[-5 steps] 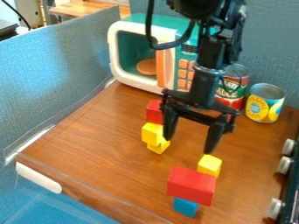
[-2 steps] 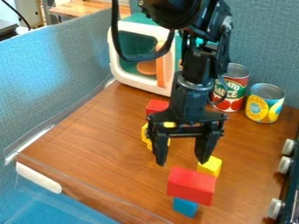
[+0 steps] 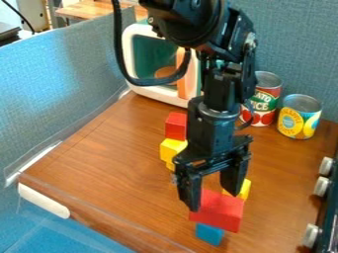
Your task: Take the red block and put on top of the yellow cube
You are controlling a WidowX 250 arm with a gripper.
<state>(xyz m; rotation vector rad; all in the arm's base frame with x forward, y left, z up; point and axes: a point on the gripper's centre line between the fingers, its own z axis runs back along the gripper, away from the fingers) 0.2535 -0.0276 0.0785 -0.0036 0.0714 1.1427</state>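
The black gripper (image 3: pixel 212 200) hangs open over the front of the wooden surface, one finger at the left edge of the large red block (image 3: pixel 218 213) and the other behind it. Whether it touches the block, I cannot tell. That red block rests on a blue block (image 3: pixel 209 234). Just behind, a yellow cube (image 3: pixel 245 189) is partly covered by the right finger. Farther back and left stands a smaller red block (image 3: pixel 176 126), beside yellow blocks (image 3: pixel 172 148) that the gripper partly hides.
A toy microwave (image 3: pixel 155 93) stands at the back. Two cans, a red one (image 3: pixel 263 116) and a yellow one (image 3: pixel 299 117), are at the back right. Stove knobs (image 3: pixel 321 186) line the right edge, and a blue partition (image 3: pixel 59 89) rises on the left.
The gripper has come forward and down from above the middle of the surface to the large red block, turning somewhat. The blocks have not moved.
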